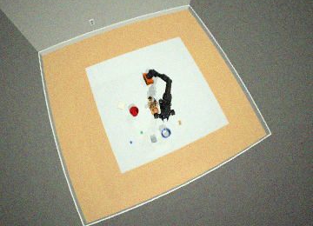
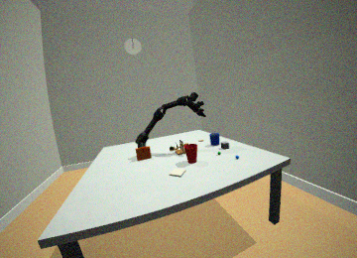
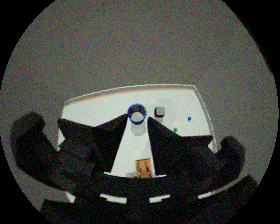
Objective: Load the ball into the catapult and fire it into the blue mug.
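The wooden catapult [image 1: 152, 108] [image 2: 180, 152] [image 3: 143, 167] stands on the table, partly hidden by the gripper body in the wrist view. The blue mug [image 1: 169, 133] [image 2: 214, 139] [image 3: 137, 108] stands upright beyond it. My gripper [image 1: 164, 116] [image 2: 203, 109] [image 3: 138, 117] is held high above the table beside the catapult, its fingers part open with nothing seen between them. A small green ball [image 1: 142, 132] [image 2: 219, 153] [image 3: 175, 130] lies on the table; another green spot [image 1: 170, 104] shows beside the arm. Whether a ball is in the catapult or the mug, I cannot tell.
A grey block [image 1: 153, 138] [image 2: 225, 145] [image 3: 160, 111] stands beside the blue mug. A small blue ball [image 1: 131, 142] [image 2: 237, 157] [image 3: 189, 118] lies farther out. A red cup [image 1: 134, 111] [image 2: 191, 154], a cream pad [image 1: 121, 105] [image 2: 178, 173] and an orange block [image 1: 148, 79] [image 2: 143, 153] are also there.
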Robot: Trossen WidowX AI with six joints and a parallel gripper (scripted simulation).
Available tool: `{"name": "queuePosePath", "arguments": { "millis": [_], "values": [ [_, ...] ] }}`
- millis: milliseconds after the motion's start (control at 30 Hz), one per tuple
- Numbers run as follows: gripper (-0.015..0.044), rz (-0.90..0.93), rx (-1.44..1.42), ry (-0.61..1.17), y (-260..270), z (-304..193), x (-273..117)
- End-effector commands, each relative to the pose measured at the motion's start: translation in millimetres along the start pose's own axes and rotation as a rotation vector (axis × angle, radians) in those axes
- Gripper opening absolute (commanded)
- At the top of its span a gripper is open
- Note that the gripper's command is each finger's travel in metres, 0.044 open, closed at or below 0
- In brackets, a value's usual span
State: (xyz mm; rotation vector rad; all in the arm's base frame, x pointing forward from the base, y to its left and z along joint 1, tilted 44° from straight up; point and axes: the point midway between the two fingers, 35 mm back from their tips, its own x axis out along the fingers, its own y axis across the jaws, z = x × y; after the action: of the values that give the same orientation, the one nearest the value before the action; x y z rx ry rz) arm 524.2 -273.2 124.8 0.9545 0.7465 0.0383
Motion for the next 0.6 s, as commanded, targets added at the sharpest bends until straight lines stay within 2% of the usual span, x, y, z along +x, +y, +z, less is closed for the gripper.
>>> {"name": "queuePosePath", "arguments": {
  "millis": [0,100,367,567],
  "values": [
    [0.0072,0.005,0.004,-0.001,1,1,-1],
    [0.0,0.005,0.004,-0.001,1,1,-1],
    [0.0,0.004,0.0,-0.001,1,0,-1],
    [0.0,-0.052,-0.13,0.03,6,-16,0]
  ]
}}
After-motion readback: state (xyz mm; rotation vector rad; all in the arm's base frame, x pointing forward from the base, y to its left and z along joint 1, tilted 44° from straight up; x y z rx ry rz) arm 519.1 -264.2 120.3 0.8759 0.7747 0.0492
